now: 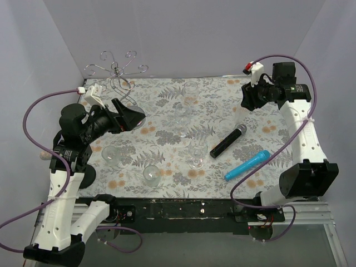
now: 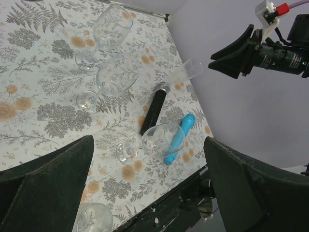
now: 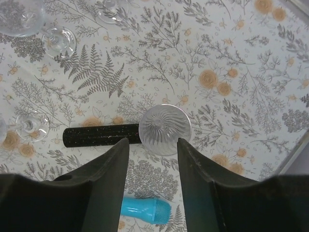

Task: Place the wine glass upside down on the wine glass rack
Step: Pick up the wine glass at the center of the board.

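The silver wire wine glass rack point(image 1: 117, 69) stands at the back left, with curled arms on top and nothing hanging on it. Several clear wine glasses stand on the floral cloth, among them one at the front left point(image 1: 114, 156), one at the front point(image 1: 151, 175) and one in the middle point(image 1: 197, 158). My left gripper point(image 1: 133, 117) hovers open and empty just in front of the rack. In its wrist view the gripper point(image 2: 147, 145) frames a glass point(image 2: 157, 139). My right gripper point(image 1: 247, 97) is half open and empty, held high at the back right. In the right wrist view a round clear swirled glass point(image 3: 165, 130), seen end-on, lies below the gripper point(image 3: 152, 142).
A black microphone point(image 1: 228, 141) and a blue microphone point(image 1: 247, 165) lie at the right of the cloth. They also show in the left wrist view, black point(image 2: 153, 110) and blue point(image 2: 178, 137). White walls close in the left, back and right. The black table edge point(image 1: 183, 208) runs along the front.
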You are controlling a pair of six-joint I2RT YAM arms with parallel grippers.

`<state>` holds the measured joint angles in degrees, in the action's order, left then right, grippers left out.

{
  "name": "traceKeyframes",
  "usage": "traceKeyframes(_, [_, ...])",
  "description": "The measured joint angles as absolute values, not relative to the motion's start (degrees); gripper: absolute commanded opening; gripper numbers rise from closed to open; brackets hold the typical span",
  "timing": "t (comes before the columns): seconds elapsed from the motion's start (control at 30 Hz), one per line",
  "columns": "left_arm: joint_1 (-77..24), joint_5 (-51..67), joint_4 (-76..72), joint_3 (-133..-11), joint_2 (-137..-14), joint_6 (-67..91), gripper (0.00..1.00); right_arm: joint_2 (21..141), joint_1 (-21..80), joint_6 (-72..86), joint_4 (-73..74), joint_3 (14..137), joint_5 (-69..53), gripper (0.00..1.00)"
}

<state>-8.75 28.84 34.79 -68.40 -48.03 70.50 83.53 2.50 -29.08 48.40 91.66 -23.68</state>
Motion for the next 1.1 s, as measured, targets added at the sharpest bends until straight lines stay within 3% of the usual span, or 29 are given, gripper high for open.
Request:
traceKeyframes(0.73, [-8.75, 28.67, 34.96, -67.75, -47.70, 70.26, 0.98, 93.89, 3.64, -25.89, 55.61, 95.57, -23.11, 0.47])
traceKeyframes(1.1, [-8.75, 28.49, 35.18, -67.13, -46.92, 70.26, 0.98, 94.30, 5.87, -26.13, 55.64, 95.57, -21.58, 0.35])
